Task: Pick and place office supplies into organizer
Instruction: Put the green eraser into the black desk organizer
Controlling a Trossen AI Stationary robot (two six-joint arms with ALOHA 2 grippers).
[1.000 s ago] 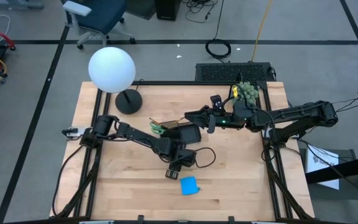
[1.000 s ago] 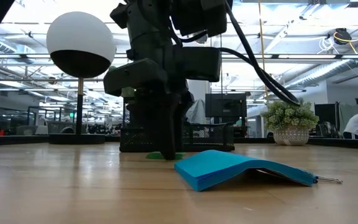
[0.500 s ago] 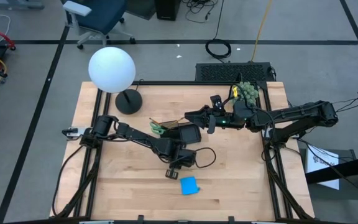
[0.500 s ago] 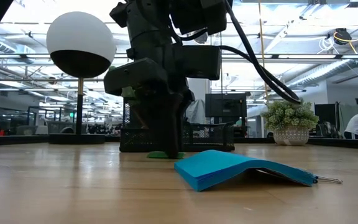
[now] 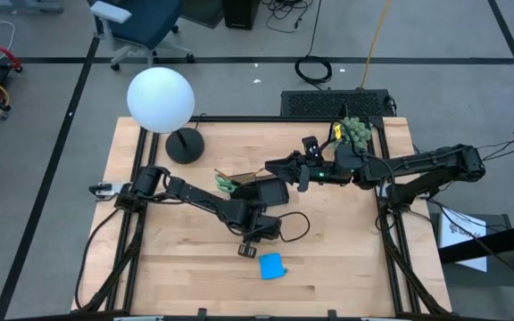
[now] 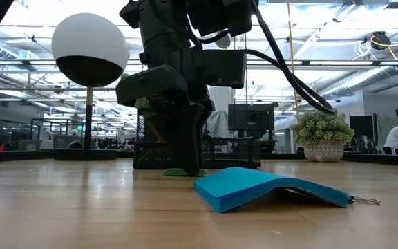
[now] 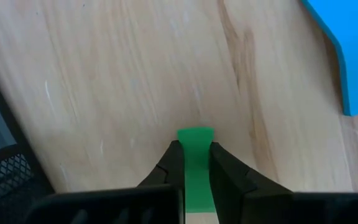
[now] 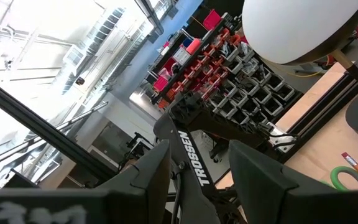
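Observation:
A tiny green piece [image 7: 196, 163] lies flat on the wooden table, left of the blue note pad [image 5: 271, 265], and my left gripper [image 5: 249, 244] is shut on it. In the low view the gripper [image 6: 187, 164] stands on the piece [image 6: 179, 171], behind the pad [image 6: 268, 187]. The black organizer [image 5: 271, 191] sits mid-table with green-handled scissors [image 5: 228, 185] and a pencil at its left side. My right gripper [image 5: 277, 168] hangs open just beyond the organizer, nothing between its fingers [image 8: 149, 180]. My left gripper pinches the green piece by its two long sides [image 7: 196, 177] between its two fingers. The fingers come from above, pointing down, and lie along the piece. Its free end [image 7: 196, 135] sticks out past the fingertips. The piece lies on the table.
A white globe lamp [image 5: 161, 99] on a round black base [image 5: 184, 144] stands at the far left. A fuzzy green plant [image 5: 356, 132] sits at the far right. A black cable loop [image 5: 295, 226] lies right of my left gripper. Bare wood lies toward the near edge.
My left gripper has shut on the tiny green piece, staying in place over it. The piece remains on the table.

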